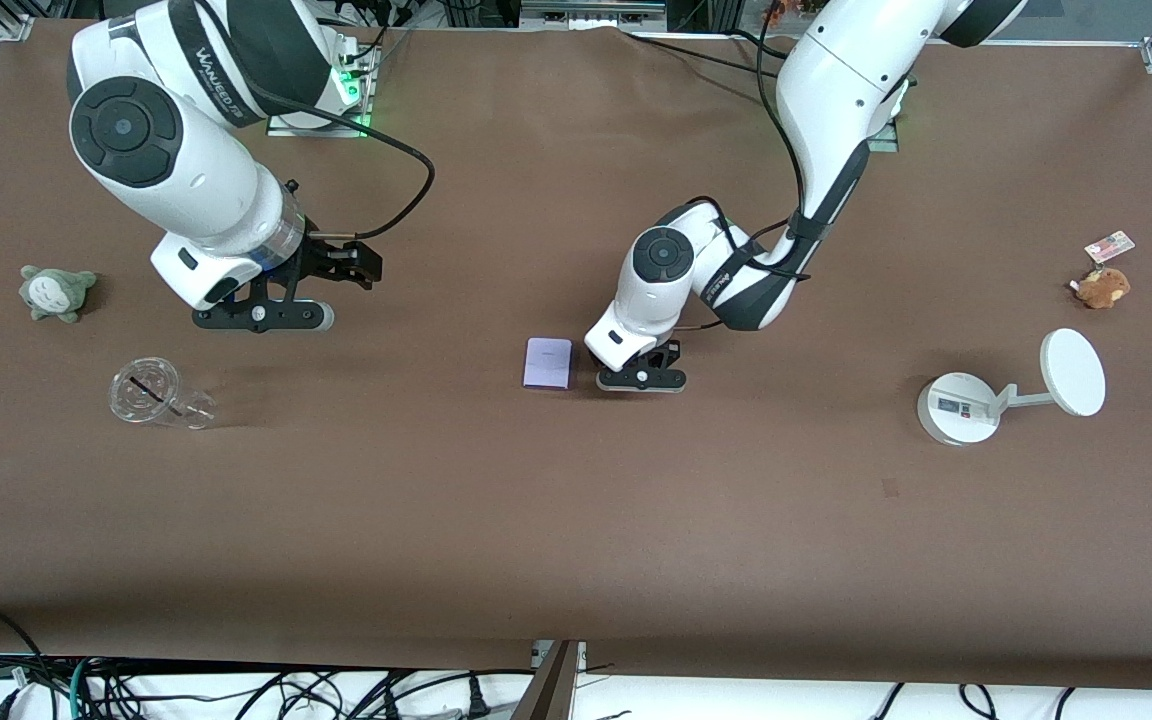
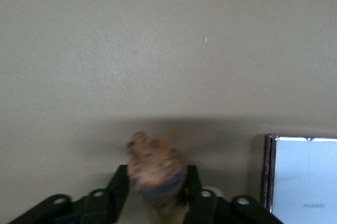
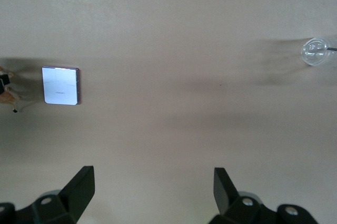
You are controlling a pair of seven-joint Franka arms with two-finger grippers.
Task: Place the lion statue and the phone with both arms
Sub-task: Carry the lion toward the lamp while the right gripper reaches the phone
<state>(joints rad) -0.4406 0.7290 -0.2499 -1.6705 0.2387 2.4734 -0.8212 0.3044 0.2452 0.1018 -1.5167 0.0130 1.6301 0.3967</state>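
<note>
I see even overhead light and soft shadows on the brown table; the small orange-brown lion figurine looks blurred, perhaps too close.

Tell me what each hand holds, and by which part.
Left hand is closing on the lion statue low on its body. Right hand holds nothing.

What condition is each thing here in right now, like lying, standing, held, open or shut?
Phone: lying flat on the table, untouched.
Lion statue: not yet held, between the left gripper's fingers.
Left gripper: closing on the lion, low beside the phone.
Right gripper: open, empty, waiting.
Clear cup: standing upright.
Stand: upright.
</note>
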